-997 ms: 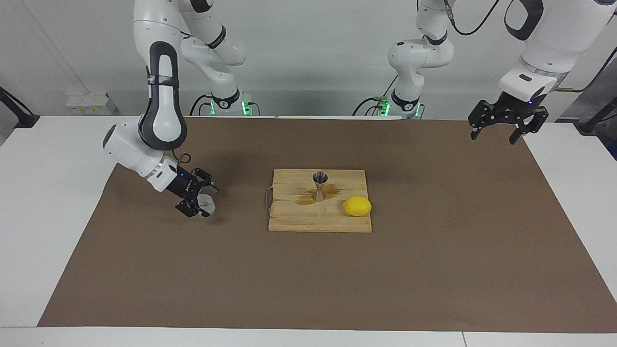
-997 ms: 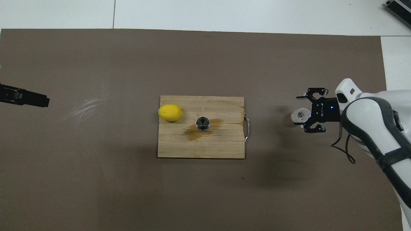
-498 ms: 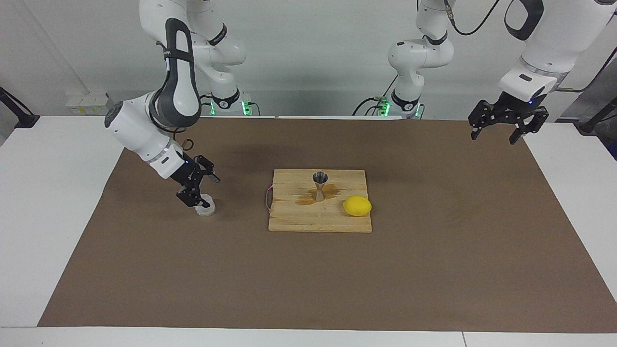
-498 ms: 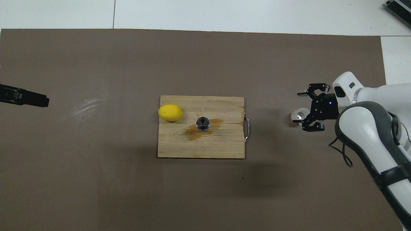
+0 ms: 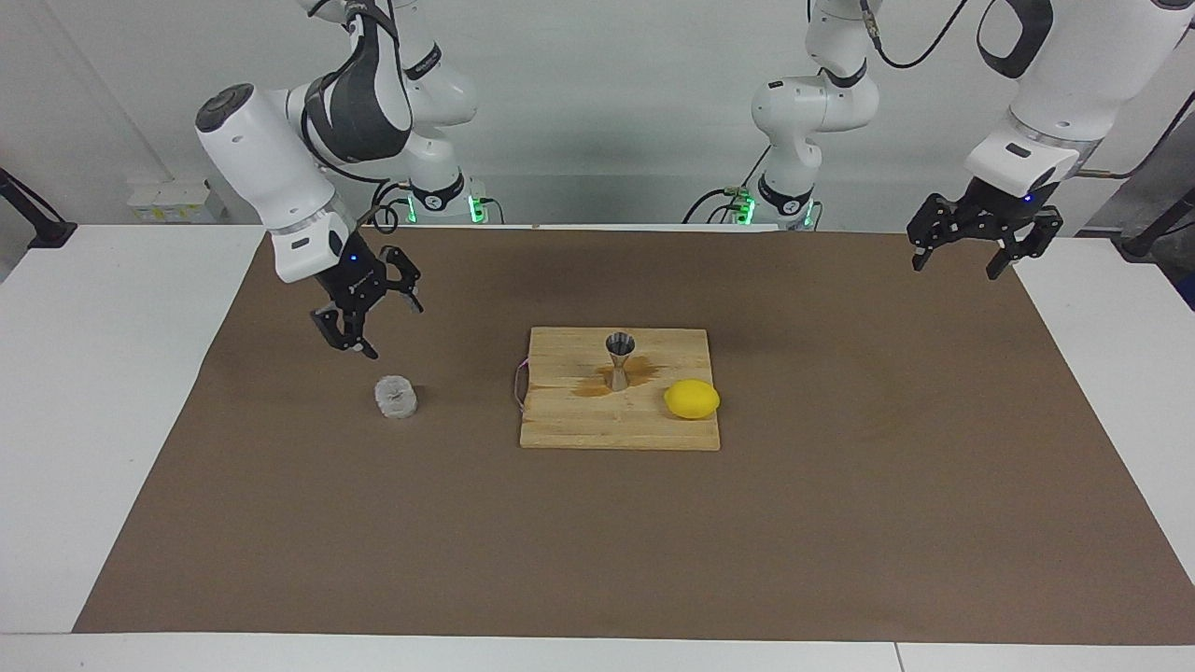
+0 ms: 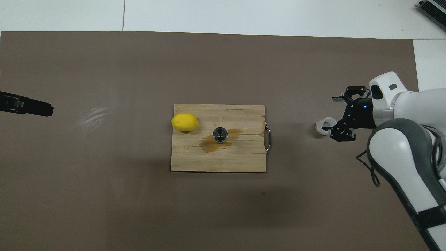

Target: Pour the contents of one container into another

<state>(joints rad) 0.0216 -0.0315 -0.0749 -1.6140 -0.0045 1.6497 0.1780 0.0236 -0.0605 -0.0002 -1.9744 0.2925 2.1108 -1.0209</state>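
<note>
The small ribbed clear glass cup stands upright on the brown mat toward the right arm's end, beside the cutting board; it also shows in the overhead view. My right gripper is open and empty, raised over the mat next to the cup and apart from it; it also shows in the overhead view. The steel jigger stands upright on the wooden board, seen from above as a dark round mouth. My left gripper waits open and high over the mat's edge at its own end.
A yellow lemon lies on the board beside the jigger, toward the left arm's end. A brown wet stain spreads on the board around the jigger's foot. The board has a metal handle on the side toward the cup.
My right gripper has let go of the glass cup and risen up and away from it. The cup stays upright on the mat. The left arm has not moved.
</note>
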